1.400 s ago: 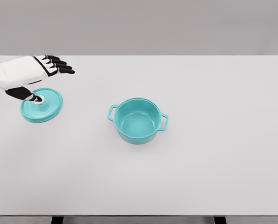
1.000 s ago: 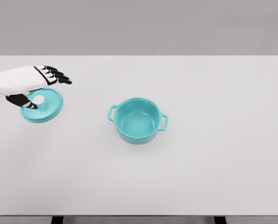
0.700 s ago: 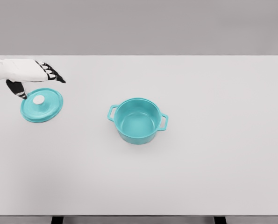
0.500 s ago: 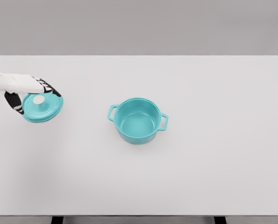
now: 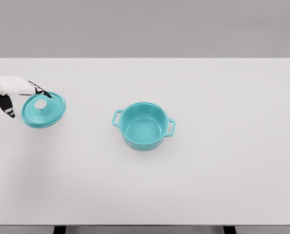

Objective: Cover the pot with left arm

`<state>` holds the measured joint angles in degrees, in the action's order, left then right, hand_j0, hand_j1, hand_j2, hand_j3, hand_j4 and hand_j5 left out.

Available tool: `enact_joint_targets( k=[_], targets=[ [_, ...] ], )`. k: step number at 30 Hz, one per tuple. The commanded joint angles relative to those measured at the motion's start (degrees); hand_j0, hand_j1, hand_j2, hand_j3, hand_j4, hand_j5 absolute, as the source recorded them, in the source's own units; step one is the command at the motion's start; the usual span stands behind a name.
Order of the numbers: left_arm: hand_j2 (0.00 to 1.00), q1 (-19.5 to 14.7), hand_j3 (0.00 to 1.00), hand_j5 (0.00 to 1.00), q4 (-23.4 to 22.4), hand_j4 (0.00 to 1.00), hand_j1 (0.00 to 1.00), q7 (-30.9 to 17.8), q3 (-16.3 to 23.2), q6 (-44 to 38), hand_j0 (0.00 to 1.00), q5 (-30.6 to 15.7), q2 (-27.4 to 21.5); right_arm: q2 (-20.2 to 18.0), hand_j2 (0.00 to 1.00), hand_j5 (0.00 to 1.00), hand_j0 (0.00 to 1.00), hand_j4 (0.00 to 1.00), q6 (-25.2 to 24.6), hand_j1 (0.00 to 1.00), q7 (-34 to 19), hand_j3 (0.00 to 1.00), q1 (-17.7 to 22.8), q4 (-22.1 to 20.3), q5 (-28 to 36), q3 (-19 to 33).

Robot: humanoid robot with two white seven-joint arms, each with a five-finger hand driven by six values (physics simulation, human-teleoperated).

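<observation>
One teal pot (image 5: 144,126) with two side handles sits open near the table's (image 5: 222,175) middle. One teal lid (image 5: 44,110) with a white knob (image 5: 40,104) lies flat at the far left, well apart from the pot. My left hand (image 5: 10,92) hangs at the lid's left rim, fingers spread, holding nothing. Bare tabletop separates lid and pot.

1. The round pot with two side handles (image 5: 144,126) is blue-green all over, inside and out.
2. The flat round lid (image 5: 44,110) is the same blue-green, with a small white knob (image 5: 40,104) in its middle.
3. The robot's left hand (image 5: 12,92) is white on the back, with black fingers that have small white marks.
4. The big flat table (image 5: 208,165) is plain white.
5. The wall (image 5: 145,27) behind is plain grey.
</observation>
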<state>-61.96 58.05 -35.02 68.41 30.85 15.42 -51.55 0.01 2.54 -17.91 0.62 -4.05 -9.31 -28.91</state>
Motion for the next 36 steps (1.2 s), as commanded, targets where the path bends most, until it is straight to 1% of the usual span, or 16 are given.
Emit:
enact_joint_targets(
  k=[1, 6, 7, 9, 10, 22, 36],
  targets=[
    [1.00, 0.0, 1.00, 1.00, -0.3, 1.00, 1.00, 0.0, -0.3, -1.6, 1.00, 1.5, 0.5, 0.0, 1.00, 1.00, 1.00, 1.00, 0.0, 1.00, 0.0, 1.00, 0.0, 0.0, 0.1, 0.0],
    [1.00, -0.4, 1.00, 1.00, 0.0, 1.00, 1.00, 0.0, -0.6, -1.7, 1.00, 1.2, 2.4, 0.0, 1.00, 1.00, 1.00, 1.00, 0.0, 1.00, 0.0, 1.00, 0.0, 0.0, 0.0, 0.0],
    [0.98, -0.4, 0.98, 0.98, 0.0, 0.98, 0.98, 0.0, -0.8, -1.7, 0.98, 1.2, 2.4, 0.0, 1.00, 1.00, 1.00, 1.00, 0.0, 1.00, 0.0, 1.00, 0.0, 0.0, 0.0, 0.0],
    [0.80, -0.4, 0.80, 0.80, 0.0, 0.80, 0.80, 0.0, -0.8, -1.7, 0.80, 1.1, 2.7, 0.0, 1.00, 1.00, 1.00, 1.00, 0.0, 1.00, 0.0, 1.00, 0.0, 0.0, 0.1, 0.0],
    [0.80, -0.4, 0.80, 0.80, 0.0, 0.80, 0.80, 0.0, -0.8, -1.6, 0.80, 1.1, 2.7, 0.0, 1.00, 1.00, 1.00, 1.00, 0.0, 1.00, 0.0, 1.00, 0.0, 0.0, 0.0, 0.0],
    [0.82, 0.3, 0.82, 0.82, 0.0, 0.82, 0.82, 0.0, -0.7, -1.4, 0.82, 1.1, 3.6, 0.0, 1.00, 1.00, 1.00, 1.00, 0.0, 1.00, 0.0, 1.00, 0.0, 0.0, 0.0, 0.0],
    [0.81, 0.7, 0.81, 0.81, -0.4, 0.81, 0.81, 0.0, -0.6, -1.7, 0.81, 1.4, 4.6, 0.0, 1.00, 1.00, 1.00, 1.00, 0.0, 1.00, 0.0, 1.00, 0.0, 0.0, 0.0, 0.0]
  ],
)
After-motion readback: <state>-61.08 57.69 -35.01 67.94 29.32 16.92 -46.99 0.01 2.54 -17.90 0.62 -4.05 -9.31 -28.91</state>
